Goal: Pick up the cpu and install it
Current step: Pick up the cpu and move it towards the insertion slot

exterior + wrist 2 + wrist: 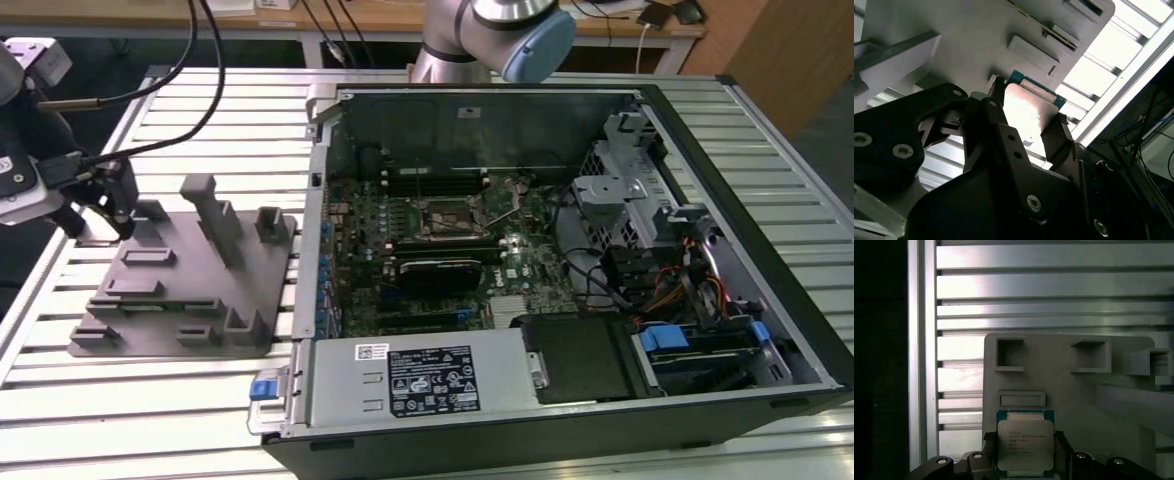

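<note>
Hand [1025, 441] appears closed on opposite edges of the cpu [1025, 446] at the grey fixture [1074, 390]. A sound hold needs level, even, light pressure.

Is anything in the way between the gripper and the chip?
Nothing visible. The gripper holds the chip in the air by the grey fixture, with no object between them.

Exterior view looks down steeply; both wrist views closely share the cpu [1025, 445] [1029, 117].

cpu [1026, 107] | near part hidden | behind end effector [1029, 120]
</note>
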You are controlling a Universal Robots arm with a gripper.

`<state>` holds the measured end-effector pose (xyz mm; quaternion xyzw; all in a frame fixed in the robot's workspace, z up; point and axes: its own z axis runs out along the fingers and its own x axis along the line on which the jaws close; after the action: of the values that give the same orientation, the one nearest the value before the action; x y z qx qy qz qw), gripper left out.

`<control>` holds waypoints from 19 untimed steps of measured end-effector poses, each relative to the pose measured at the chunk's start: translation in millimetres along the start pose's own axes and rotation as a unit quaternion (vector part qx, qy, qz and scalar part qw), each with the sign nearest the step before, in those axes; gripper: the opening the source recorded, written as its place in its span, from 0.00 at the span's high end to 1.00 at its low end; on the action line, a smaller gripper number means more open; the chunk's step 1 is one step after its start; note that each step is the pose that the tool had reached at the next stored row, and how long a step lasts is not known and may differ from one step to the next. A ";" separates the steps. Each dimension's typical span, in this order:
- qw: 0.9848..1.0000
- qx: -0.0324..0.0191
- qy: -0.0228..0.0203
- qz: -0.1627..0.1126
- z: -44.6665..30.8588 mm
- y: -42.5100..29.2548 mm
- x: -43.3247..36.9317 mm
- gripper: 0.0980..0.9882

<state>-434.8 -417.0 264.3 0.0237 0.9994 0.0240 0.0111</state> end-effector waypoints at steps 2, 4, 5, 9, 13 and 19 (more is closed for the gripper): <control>1.000 0.000 0.000 0.000 -4.2 0.2 -0.1 0.50; 1.000 0.000 0.000 0.000 -8.8 0.4 -0.2 0.50; 1.000 0.000 0.000 0.000 -10.9 0.5 -0.2 0.50; 1.000 0.000 0.000 0.000 -20.0 1.0 -0.4 0.50; 1.000 0.000 0.000 0.000 -30.3 1.5 -0.6 0.50; 1.000 0.000 -0.001 0.000 -46.5 2.2 -1.0 0.50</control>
<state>-434.8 -417.0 310.9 0.0237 0.9994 0.0240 0.0117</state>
